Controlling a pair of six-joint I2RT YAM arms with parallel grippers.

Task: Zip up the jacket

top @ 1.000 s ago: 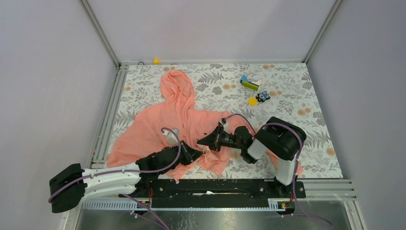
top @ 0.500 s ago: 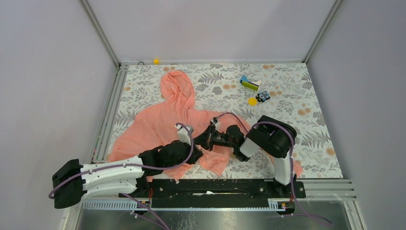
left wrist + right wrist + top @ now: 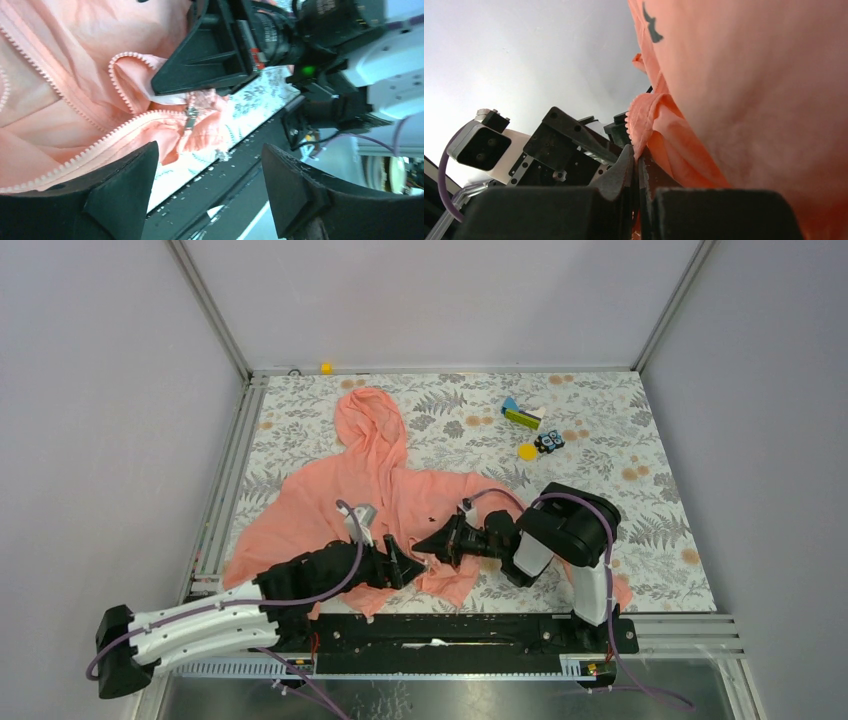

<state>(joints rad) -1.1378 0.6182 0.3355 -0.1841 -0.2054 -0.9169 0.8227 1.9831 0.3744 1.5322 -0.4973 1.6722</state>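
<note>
The salmon-pink jacket (image 3: 370, 480) lies spread on the floral table, hood toward the back. Its front is unzipped near the hem, and both rows of zipper teeth (image 3: 75, 90) show in the left wrist view. The metal zipper slider (image 3: 190, 113) hangs at the hem edge. My right gripper (image 3: 432, 544) is shut on the jacket's toothed edge (image 3: 634, 125), just above the slider. My left gripper (image 3: 207, 185) stands open right beside it at the hem, with nothing between its fingers (image 3: 122, 192). A tiny dark mark (image 3: 651, 27) sits on the chest.
Small toys lie at the back right: a green and blue block (image 3: 520, 415), a yellow disc (image 3: 527, 451) and a dark piece (image 3: 548, 442). A yellow bit (image 3: 326, 367) rests on the back rail. The black base rail (image 3: 460, 630) runs along the near edge.
My left gripper has opened and drawn back slightly toward the near edge. The right gripper stayed shut on the jacket's edge and shifted a little nearer too.
</note>
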